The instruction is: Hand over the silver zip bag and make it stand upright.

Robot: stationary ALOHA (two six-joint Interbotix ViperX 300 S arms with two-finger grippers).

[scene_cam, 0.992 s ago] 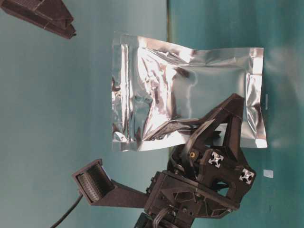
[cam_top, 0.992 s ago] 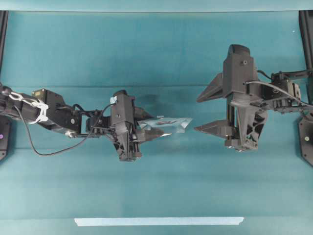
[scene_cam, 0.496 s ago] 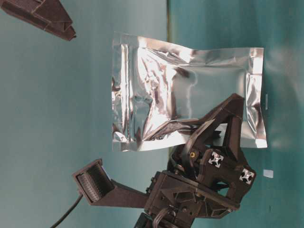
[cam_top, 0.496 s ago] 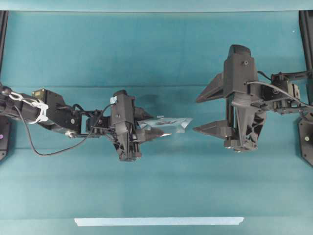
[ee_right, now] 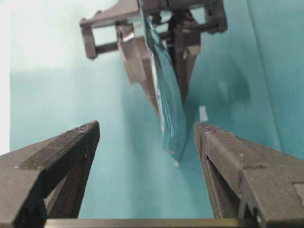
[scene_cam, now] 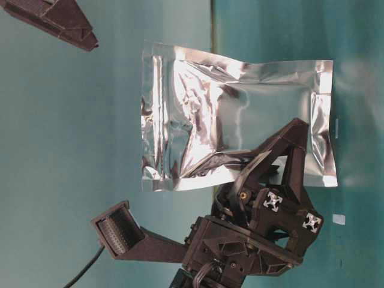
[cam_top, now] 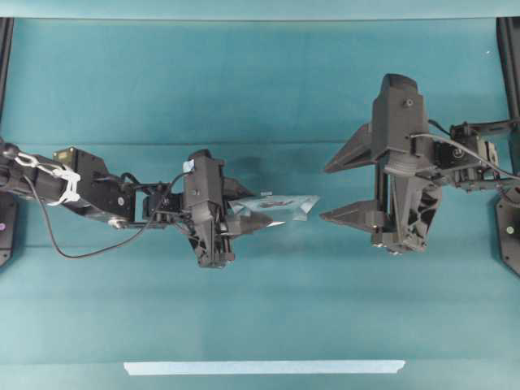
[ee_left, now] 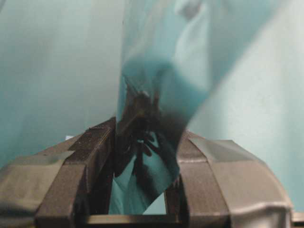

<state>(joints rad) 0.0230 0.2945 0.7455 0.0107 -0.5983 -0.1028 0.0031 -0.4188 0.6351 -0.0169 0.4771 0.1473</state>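
**Mid-air handover: silver pouch offered, receiving jaws wide**

I hold the silver zip bag (cam_top: 276,208) off the teal table (cam_top: 260,97) in my left gripper (cam_top: 272,214), whose fingers are clamped on one end of the pouch. In the left wrist view the foil rises from between the two pads (ee_left: 97,156), pinched there, its mirror face throwing back the dark shape of my own hand. From above the bag shows edge-on, a thin bright sliver pointing away from my left gripper toward my right. The table-level camera shows it broadside, crinkled, with its free end well clear of the grip.

My right gripper (cam_top: 333,188) faces the bag with its jaws spread wide, near the pouch's free end but not touching it. In the right wrist view the bag hangs between the lines of my two right fingers (ee_right: 61,152), farther off than their tips, so nothing is enclosed yet. The pale tape strip (cam_top: 264,367) lies along the table's near edge, well apart from the bag.

The step in hand, as I judge it, is the approach to the transfer. Next I would need to bring my right gripper forward until the bag's free end sits between its fingers, close on it, and only then let my left release. Thin foil edge-on may slip or buckle, so the closing should meet its flat faces squarely.
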